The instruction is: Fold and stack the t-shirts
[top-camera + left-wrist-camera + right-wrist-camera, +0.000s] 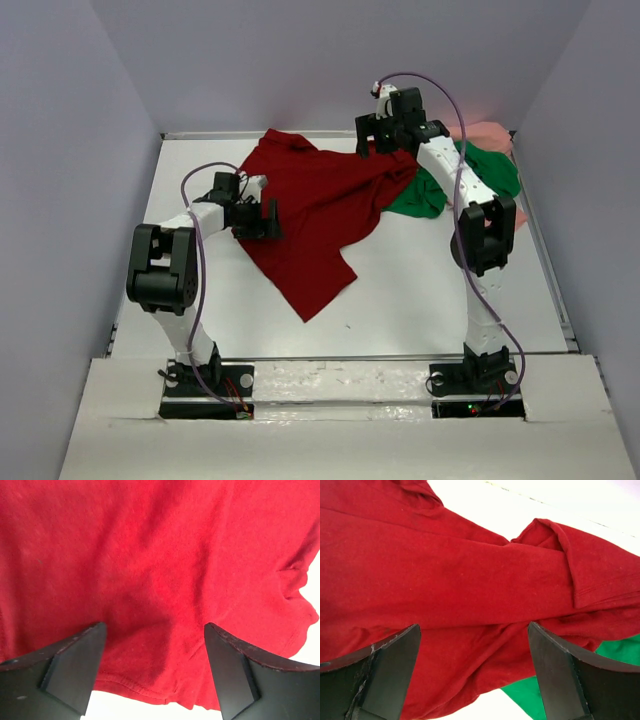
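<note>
- Pale grey-lilac walls (300,50) close in three sides of a white worktop (430,290), and both arm bases stand at its near edge.
- You have the dark red cloth t-shirt (320,210) lying loose and rumpled across the middle and far left of the worktop. One end slants down toward the near side.
- The bright green cloth t-shirt (495,172) is bunched up at the far right, and the red shirt's right edge lies over its left part.
- The pale salmon pink cloth t-shirt (488,131) is crumpled in the far right corner, touching the green one and partly hidden behind your right arm.
- Your left gripper (154,630) is at the red shirt's left edge, jaws spread wide with nothing pinched between them. Red fabric fills its wrist view, with a strip of bare worktop below the stitched edge.
- Your right gripper (474,627) is over the far right part of the red shirt, close to where it overlaps the green one. Its jaws are also wide apart and hold nothing.
- You cannot tell from these views whether either gripper's fingertips touch the cloth.
</note>
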